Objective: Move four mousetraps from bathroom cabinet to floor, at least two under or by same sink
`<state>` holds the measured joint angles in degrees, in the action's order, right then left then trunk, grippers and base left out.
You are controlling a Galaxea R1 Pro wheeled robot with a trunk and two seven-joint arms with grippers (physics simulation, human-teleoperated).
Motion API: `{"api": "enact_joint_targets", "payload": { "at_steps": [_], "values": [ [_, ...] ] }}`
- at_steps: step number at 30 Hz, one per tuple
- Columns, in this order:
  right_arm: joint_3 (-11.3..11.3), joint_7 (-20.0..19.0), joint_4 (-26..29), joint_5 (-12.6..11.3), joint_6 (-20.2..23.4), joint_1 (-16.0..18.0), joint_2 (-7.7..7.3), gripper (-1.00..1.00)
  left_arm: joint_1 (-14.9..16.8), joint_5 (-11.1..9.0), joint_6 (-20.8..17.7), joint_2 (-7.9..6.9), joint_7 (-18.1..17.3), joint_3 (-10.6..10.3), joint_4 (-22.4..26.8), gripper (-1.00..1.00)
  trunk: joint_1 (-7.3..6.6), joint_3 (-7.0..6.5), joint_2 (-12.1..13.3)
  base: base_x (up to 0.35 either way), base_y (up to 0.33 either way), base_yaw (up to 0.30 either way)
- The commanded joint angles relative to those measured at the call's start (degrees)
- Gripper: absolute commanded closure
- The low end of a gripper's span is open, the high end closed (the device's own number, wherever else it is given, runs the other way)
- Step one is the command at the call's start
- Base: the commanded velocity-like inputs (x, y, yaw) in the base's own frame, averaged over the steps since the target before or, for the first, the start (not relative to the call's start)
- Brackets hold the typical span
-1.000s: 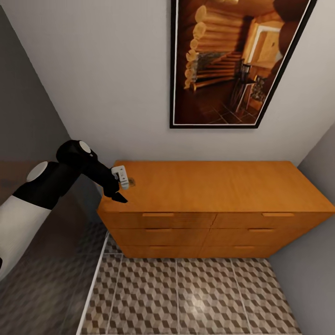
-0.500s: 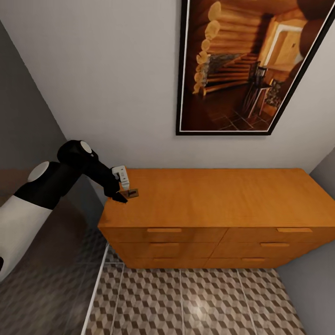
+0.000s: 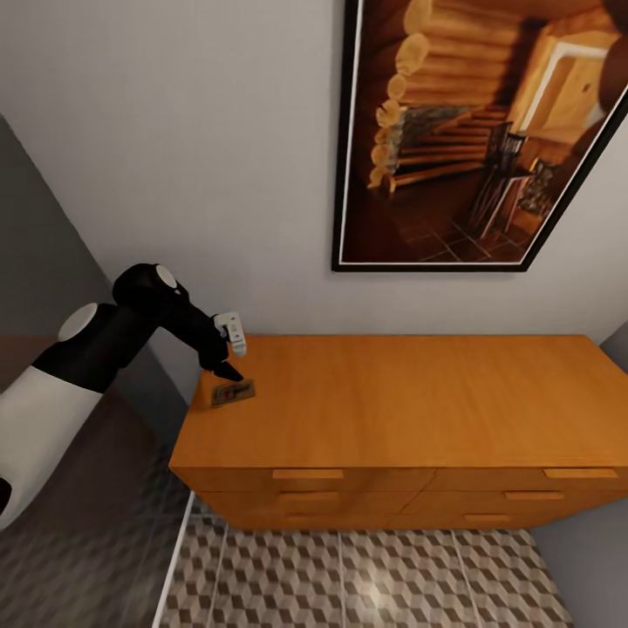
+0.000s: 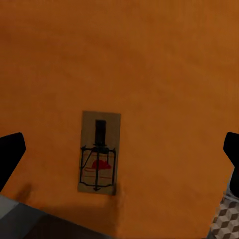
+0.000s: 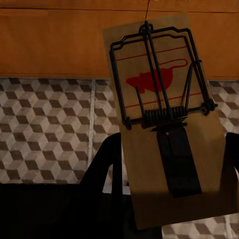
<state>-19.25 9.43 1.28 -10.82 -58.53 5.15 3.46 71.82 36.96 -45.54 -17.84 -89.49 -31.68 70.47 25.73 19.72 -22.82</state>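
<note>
Head view: left end effector (image 3: 228,371) hangs spread wide above a tan wooden mousetrap with dark wire (image 3: 233,393) lying flat near the left back corner of the orange-brown wooden cabinet (image 3: 419,410). Right end effector (image 5: 169,199) grips a second mousetrap (image 5: 164,119) over cube-patterned floor tiles (image 5: 45,129).

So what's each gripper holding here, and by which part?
Right gripper clamps a mousetrap by its plain end. Left gripper is open above another mousetrap.

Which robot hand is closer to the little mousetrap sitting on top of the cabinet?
The left hand. It hovers open just above the mousetrap on the cabinet top, near the cabinet's left end. The right hand is down in front of the drawers over the floor tiles, holding another mousetrap.
</note>
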Motion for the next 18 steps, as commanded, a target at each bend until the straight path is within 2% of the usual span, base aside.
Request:
{"api": "enact_joint_targets", "payload": {
  "at_steps": [1, 6, 18],
  "values": [
    [-0.52, 0.05, -0.04, -0.5, -0.18, 0.04, 0.0, 1.0, 0.07, 0.48, -0.61, -0.03, -0.51, -0.14, 0.05, -1.0, 0.05, 0.1, -0.1, 0.164, 0.0, 0.0],
    [-0.52, 0.06, -0.04, -0.5, -0.18, 0.04, -0.01, 1.0, 0.07, 0.48, -0.61, -0.05, -0.51, -0.4, 0.03, -1.0, 0.05, 0.1, -0.1, 0.067, 0.0, 0.0],
    [-0.52, 0.06, -0.02, -0.52, -0.18, 0.04, -0.03, 1.0, 0.07, 0.48, -0.61, -0.39, -0.51, -3.27, 0.1, -1.0, 0.05, 0.1, -0.1, 0.006, 0.0, 0.0]
  ]
}}
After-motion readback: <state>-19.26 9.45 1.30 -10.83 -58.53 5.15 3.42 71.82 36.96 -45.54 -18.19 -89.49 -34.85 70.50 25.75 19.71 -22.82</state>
